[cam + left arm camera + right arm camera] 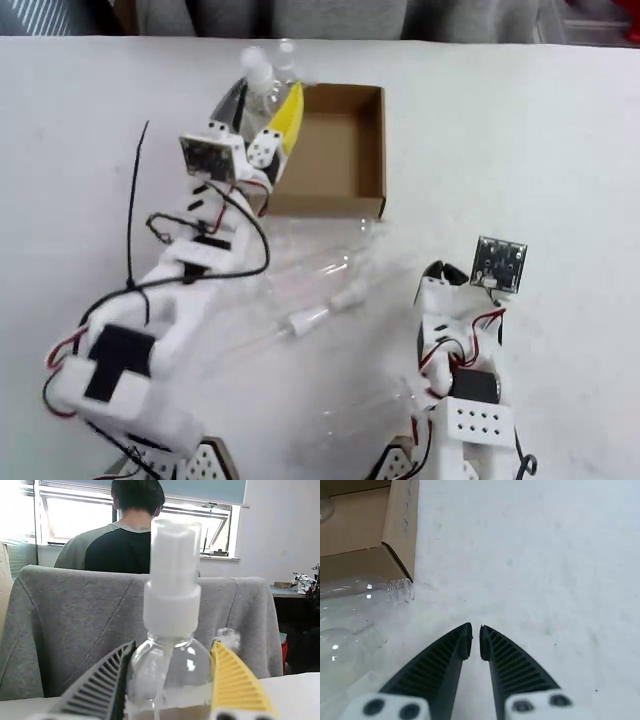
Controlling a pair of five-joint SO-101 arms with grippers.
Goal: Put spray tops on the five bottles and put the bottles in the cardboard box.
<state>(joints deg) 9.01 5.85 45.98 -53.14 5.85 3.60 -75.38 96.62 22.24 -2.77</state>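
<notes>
Gripping a clear round-shouldered capped bottle [167,680] under its white plastic spray top [171,585], the left gripper [264,97] holds it over the cardboard box's [383,140] left wall.
The right gripper [475,642], its ridged black jaws almost meeting on nothing, sits off the box's near corner, where a clear open-necked bottle [395,591] lies.
</notes>
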